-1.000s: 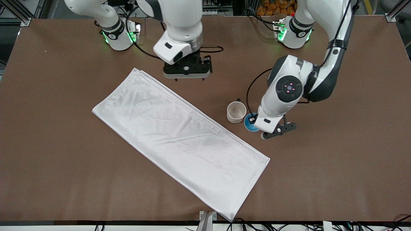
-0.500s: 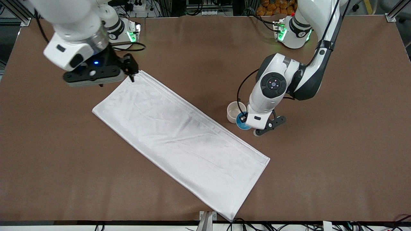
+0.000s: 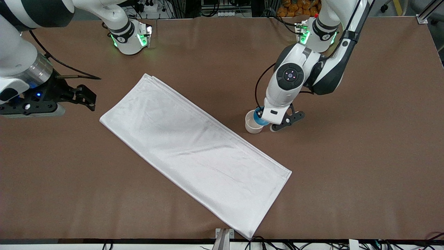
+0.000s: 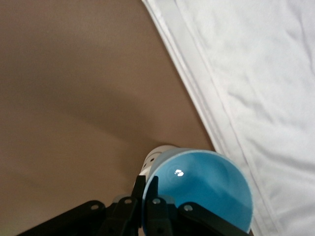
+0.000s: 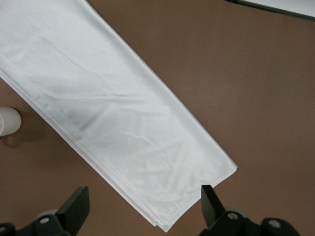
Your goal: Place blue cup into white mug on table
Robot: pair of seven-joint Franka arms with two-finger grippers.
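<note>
The tabletop (image 3: 347,180) fills my front view, brown and matte. Across its middle I see the cloth (image 3: 194,152), a long white folded sheet running from upper left toward the lower centre of the frame. One long edge of it passes close by the mug (image 3: 252,125), which stands on the tabletop right of centre, toward the left arm's end.

My left gripper (image 3: 265,119) reaches down from the base at upper right and hangs over the mug, its fingers clamped on the rim of the cup (image 3: 259,118). In the left wrist view the cup (image 4: 199,189) shows its blue inside, tilted, with the mug's white rim (image 4: 158,153) peeking out just past it and the cloth's hem (image 4: 197,93) beside both. The cup sits over the mug's mouth and hides most of it; I cannot tell how deep it is.

My right gripper (image 3: 69,99) waits at the left edge of the frame over bare tabletop, fingers (image 5: 74,206) spread wide, nothing between them.
</note>
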